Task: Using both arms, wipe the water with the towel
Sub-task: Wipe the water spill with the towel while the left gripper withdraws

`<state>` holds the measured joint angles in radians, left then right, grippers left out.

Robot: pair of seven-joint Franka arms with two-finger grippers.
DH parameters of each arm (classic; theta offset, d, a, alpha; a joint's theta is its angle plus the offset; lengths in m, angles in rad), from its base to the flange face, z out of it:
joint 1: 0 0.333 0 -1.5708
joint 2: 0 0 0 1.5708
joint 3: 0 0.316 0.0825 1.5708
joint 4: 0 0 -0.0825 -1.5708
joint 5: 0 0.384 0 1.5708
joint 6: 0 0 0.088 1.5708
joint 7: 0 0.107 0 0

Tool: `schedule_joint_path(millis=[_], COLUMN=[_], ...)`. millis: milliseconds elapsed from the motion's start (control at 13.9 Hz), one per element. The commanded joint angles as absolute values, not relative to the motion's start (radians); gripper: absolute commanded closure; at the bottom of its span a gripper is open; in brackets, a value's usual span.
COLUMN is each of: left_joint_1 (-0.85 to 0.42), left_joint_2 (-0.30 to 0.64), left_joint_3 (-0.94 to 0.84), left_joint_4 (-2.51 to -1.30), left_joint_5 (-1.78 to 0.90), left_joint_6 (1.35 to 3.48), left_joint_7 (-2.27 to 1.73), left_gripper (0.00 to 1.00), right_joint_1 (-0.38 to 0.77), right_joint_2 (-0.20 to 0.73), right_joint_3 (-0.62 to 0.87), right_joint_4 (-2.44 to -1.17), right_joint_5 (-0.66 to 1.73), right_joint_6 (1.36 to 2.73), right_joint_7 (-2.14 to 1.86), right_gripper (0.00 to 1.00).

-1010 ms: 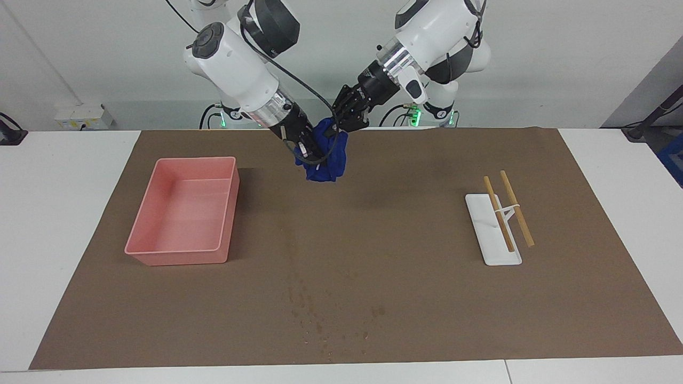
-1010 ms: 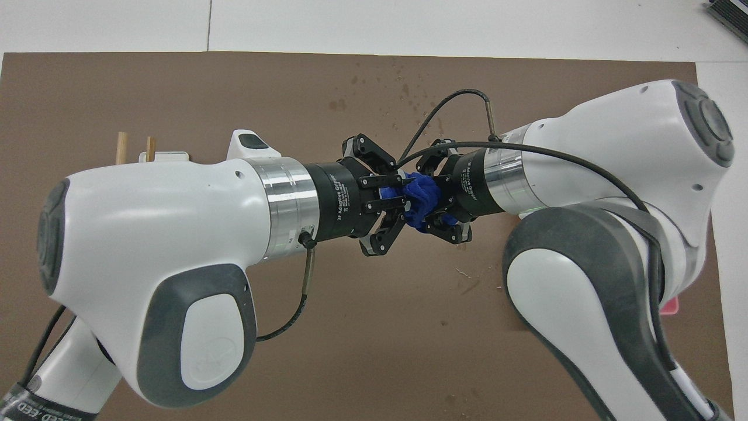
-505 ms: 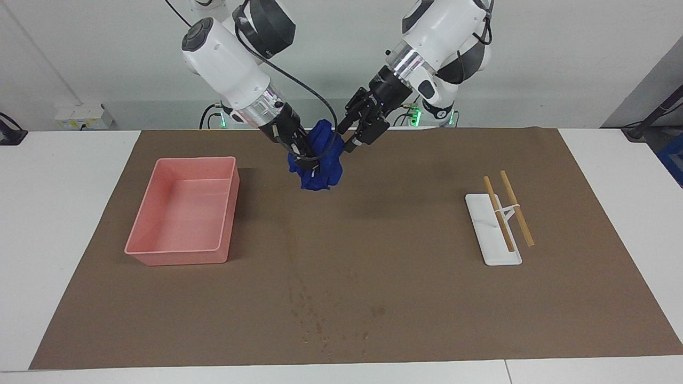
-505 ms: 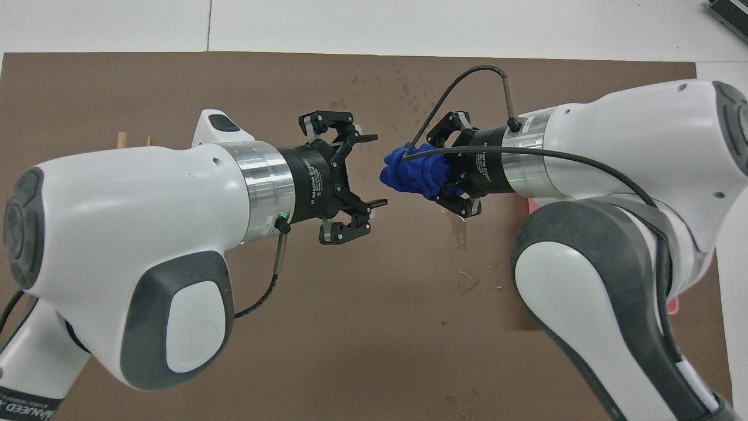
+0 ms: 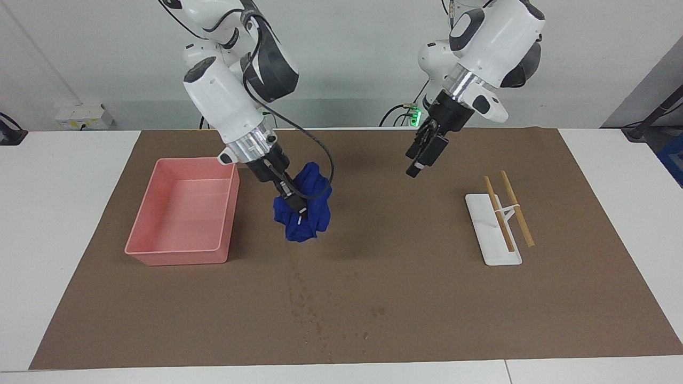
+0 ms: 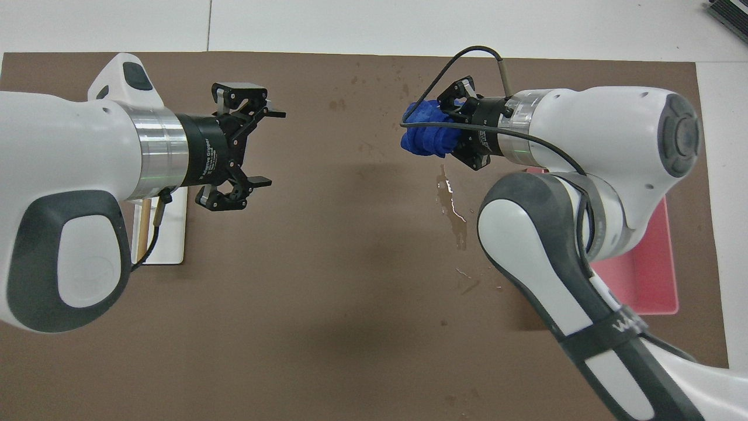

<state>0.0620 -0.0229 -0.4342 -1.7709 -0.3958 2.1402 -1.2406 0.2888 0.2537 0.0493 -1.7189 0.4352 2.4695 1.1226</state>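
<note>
Right end effector clamped on the towel, which hangs as a lumpy royal-blue bundle in the air over the brown mat, just beside the pink tub on its side toward the table's middle. Seen from across the table, the bundle sits at about 11 o'clock from the water, a scatter of dark specks near the mat's edge farthest from the robots; the two are well apart. In the overhead view a wet streak also shows at roughly 5 o'clock from the towel. Left end effector holds nothing, fingers spread wide, hanging over bare mat at about 10 o'clock from the white tray with its wooden sticks. Towel looks light, soft and floppy: it should drape and bunch rather than hold shape, and absorb readily. The grip appears to sit high on the bundle, though folds hide the fingertips, so this is uncertain. Best hold for wiping is likely a thick gathered fold near the top, leaving loose cloth below to press flat on the specks. A thin pinch could slip once the cloth drags.
</note>
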Motion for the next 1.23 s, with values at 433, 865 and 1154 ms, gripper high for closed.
schedule_joint_path(millis=[433,865,1154], left_joint_1=[0.028,-0.060,-0.043], left_joint_2=[0.026,0.014,-0.031], left_joint_3=[-0.260,-0.052,-0.054], left_joint_4=[-1.553,-1.499,-1.588], left_joint_5=[-0.023,-0.017,-0.018], left_joint_6=[1.749,1.523,1.531], left_joint_7=[-0.360,0.028,0.025], left_gripper=[0.00,0.00,0.00], right_joint_1=[0.253,0.262,0.273], right_joint_2=[0.593,0.597,0.532], right_joint_3=[0.058,0.057,0.057], right_joint_4=[-1.526,-1.673,-1.788], right_joint_5=[0.324,0.212,0.212], right_joint_6=[2.663,2.637,2.528], right_joint_7=[0.802,0.802,0.811], right_gripper=[1.00,1.00,1.00])
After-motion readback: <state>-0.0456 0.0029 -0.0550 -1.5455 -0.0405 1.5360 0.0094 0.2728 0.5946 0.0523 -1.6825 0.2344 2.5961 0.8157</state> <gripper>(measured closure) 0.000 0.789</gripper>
